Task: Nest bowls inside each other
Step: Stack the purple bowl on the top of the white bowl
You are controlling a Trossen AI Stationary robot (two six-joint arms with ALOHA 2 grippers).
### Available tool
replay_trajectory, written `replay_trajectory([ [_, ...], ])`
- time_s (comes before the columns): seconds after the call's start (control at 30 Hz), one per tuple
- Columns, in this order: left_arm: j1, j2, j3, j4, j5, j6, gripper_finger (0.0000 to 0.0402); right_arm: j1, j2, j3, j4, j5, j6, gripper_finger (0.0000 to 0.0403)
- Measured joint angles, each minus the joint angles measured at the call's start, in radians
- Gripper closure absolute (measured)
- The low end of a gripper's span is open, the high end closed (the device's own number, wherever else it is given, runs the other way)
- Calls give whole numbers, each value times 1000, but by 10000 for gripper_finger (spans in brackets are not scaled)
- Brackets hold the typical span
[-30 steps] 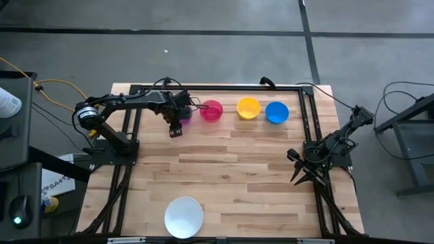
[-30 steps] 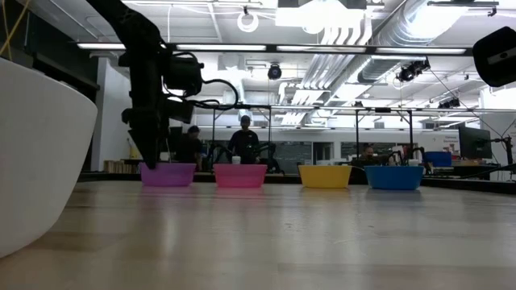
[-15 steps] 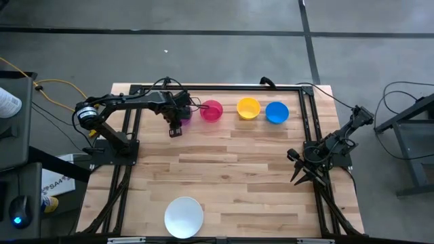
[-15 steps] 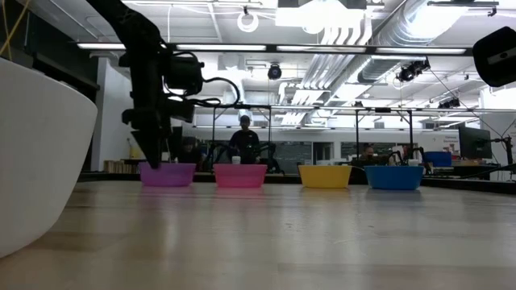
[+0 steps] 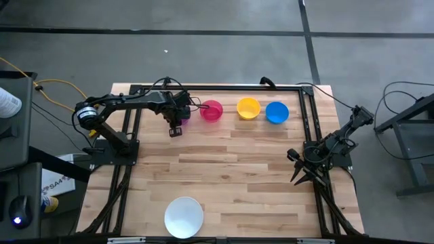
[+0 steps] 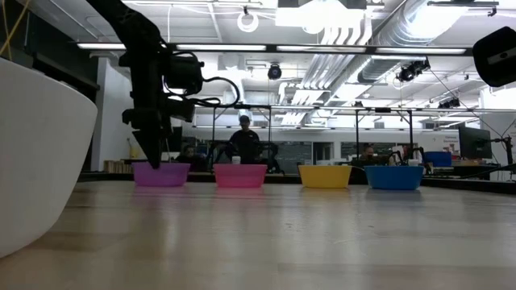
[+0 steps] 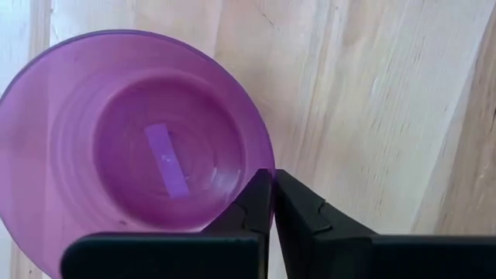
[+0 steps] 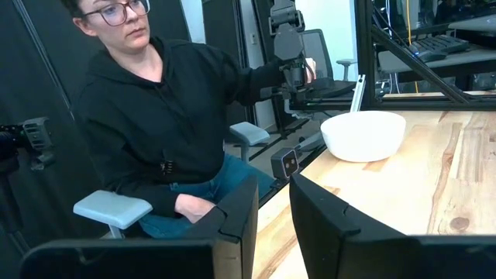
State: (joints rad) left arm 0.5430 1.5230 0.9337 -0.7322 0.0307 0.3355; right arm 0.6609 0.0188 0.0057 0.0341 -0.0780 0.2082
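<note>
Five bowls sit on the wooden table: a purple bowl, pink bowl, yellow bowl and blue bowl in a row along the far edge, and a larger white bowl alone at the near edge. None is yet nested in another. The left gripper stands over the purple bowl at the row's left end, its jaws pressed together on the bowl's thin rim, one finger inside the wall and one outside; a rim pinch is probably chosen because the wall is the only part narrow enough to grasp for lifting. The right gripper waits at the table's right edge, jaws partly spread and holding nothing.

The high view gives the layout, but the left arm hides most of the purple bowl. The left wrist view alone shows the pinch on the rim and a small pale strip on the bowl's floor. The low view shows all four coloured bowls resting on the table top, the purple one not visibly raised. The right wrist view shows the white bowl and, beyond the table, a seated person in a dark hooded top.
</note>
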Motion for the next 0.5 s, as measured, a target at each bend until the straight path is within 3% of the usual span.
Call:
replay_trajectory([
  [0.3, -5, 0, 1, -20, 0, 9, 399, 0, 0, 0, 0, 0, 0, 332],
  [0.5, -97, -17, 2, -101, -44, 59, 400, 0, 0, 0, 0, 0, 0, 332],
])
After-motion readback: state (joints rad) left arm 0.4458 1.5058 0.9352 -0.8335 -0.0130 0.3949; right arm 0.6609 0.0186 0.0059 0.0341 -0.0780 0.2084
